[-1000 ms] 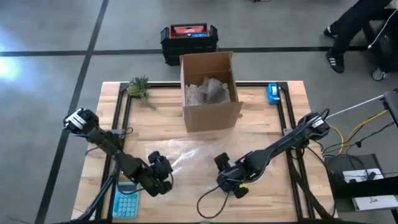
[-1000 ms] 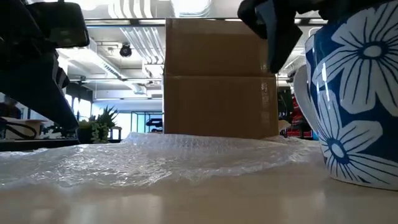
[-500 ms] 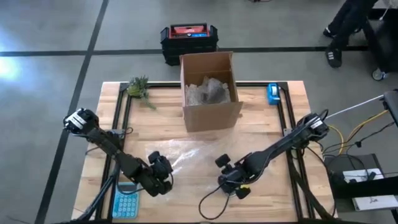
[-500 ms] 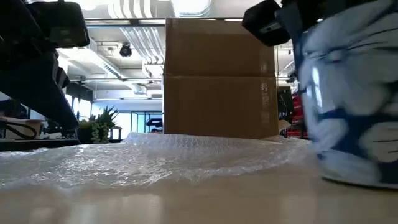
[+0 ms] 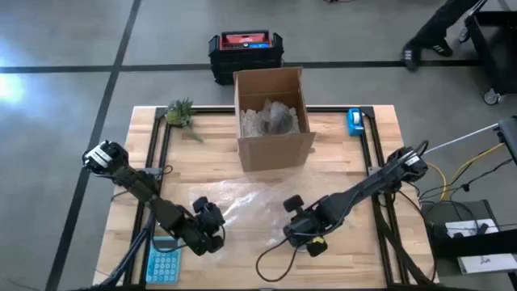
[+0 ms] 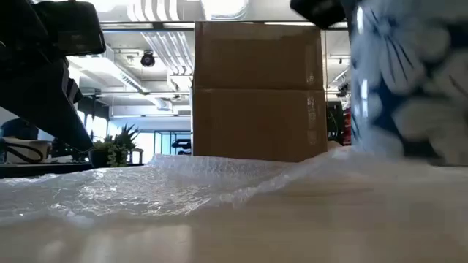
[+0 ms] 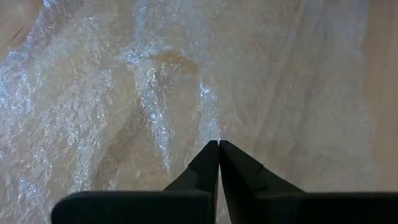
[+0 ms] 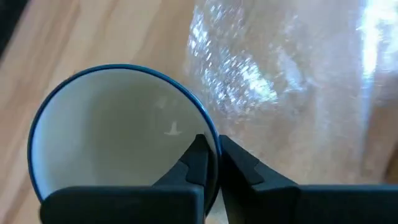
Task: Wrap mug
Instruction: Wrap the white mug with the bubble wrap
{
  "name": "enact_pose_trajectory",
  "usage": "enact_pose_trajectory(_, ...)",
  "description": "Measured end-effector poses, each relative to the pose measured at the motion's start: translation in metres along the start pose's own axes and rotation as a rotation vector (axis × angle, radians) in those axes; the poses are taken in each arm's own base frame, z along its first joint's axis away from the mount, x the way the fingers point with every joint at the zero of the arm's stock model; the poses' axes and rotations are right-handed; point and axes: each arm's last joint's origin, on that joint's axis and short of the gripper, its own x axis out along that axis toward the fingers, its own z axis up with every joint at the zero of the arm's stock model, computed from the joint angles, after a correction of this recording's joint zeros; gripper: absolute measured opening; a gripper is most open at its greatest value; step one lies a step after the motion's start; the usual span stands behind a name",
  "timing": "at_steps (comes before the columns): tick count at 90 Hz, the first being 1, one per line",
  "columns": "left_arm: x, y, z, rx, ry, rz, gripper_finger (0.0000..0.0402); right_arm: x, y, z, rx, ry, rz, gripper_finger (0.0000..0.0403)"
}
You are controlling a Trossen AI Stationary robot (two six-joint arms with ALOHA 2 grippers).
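While right end effector (image 8: 211, 152) pinches 1 mug (image 8: 118, 134), 1 wrap (image 7: 155, 93) lies on the table.

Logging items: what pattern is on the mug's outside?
White flowers on blue, on the mug; clearest in the low view.

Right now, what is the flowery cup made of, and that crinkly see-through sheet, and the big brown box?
The mug, pinched at its rim by the right gripper, looks like glazed ceramic: smooth white inside, glossy blue-and-white flowers outside. The sheet is bubble wrap, clear plastic, dimpled and glinting; the left gripper is shut above it. The box looks like plain matte brown cardboard with folded flaps.
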Motion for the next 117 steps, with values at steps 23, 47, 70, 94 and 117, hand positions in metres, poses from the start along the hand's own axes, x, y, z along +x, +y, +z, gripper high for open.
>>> enact_pose_trajectory(23,0.0,-0.001,0.0,-0.004,-0.003,-0.006,0.0,-0.009,-0.029,0.009,0.076,-0.059,-0.027,0.0003)
enact_pose_trajectory(47,0.0,-0.001,0.001,-0.01,-0.006,-0.014,0.0,0.025,-0.087,0.017,0.218,-0.114,-0.111,0.0003)
enact_pose_trajectory(70,0.0,-0.002,0.001,-0.012,0.003,-0.026,0.0,0.054,-0.121,0.009,0.303,-0.046,-0.1,0.0003)
enact_pose_trajectory(94,0.0,-0.002,0.001,0.011,0.003,-0.029,0.0,0.054,-0.125,0.009,0.334,-0.049,-0.115,0.0047)
enact_pose_trajectory(117,0.0,-0.003,0.001,0.01,0.003,-0.031,0.0,0.019,-0.117,-0.001,0.361,-0.035,-0.06,0.0131)
